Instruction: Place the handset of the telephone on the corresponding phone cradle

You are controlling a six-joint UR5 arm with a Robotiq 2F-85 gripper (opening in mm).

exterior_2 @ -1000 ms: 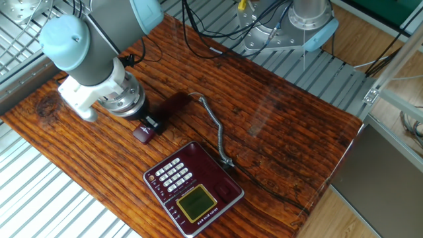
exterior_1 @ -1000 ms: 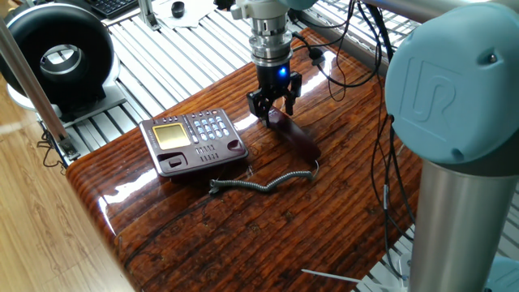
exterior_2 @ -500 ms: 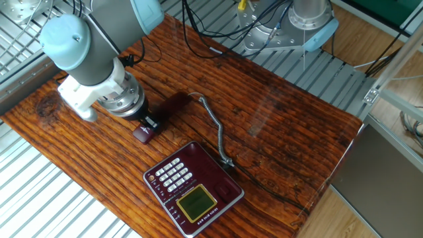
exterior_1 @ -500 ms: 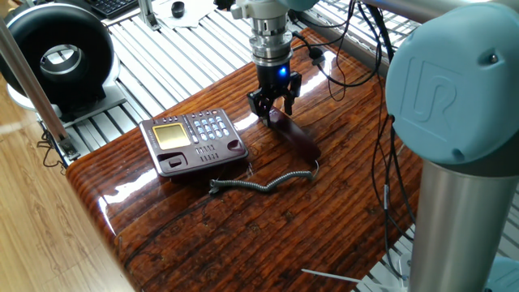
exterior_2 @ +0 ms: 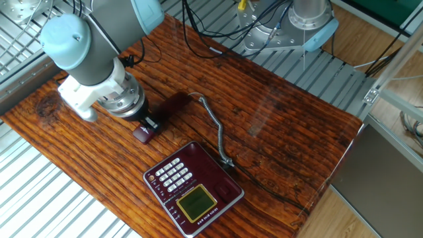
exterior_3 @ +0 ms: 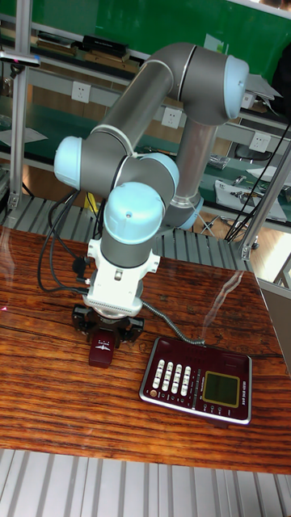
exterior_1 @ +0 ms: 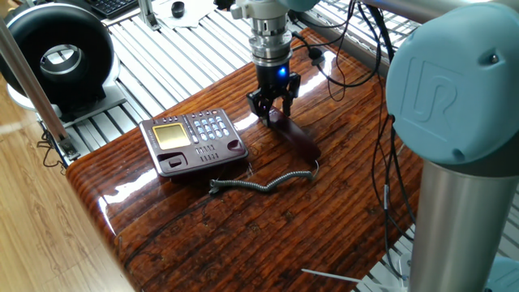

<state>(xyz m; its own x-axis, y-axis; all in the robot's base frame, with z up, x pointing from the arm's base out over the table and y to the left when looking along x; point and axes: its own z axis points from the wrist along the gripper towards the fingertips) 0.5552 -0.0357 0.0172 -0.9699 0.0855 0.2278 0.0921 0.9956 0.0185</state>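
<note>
The dark maroon handset lies flat on the wooden table, to the right of the telephone. My gripper points straight down over its far end, with an open finger on each side. In the other fixed view the gripper covers the end of the handset. The tall view shows the maroon tip between the open fingers. A grey coiled cord runs from the handset to the base. The phone cradle is a bare maroon trough along the base's near edge.
A black ring-shaped device stands at the back left on the aluminium slats. Black cables hang behind the gripper. My arm's large blue-grey elbow fills the right foreground. The table's glossy edge lies near the phone.
The gripper's fingers have drawn slightly inward toward the handset's end. Arm, handset and telephone stay where they were.
</note>
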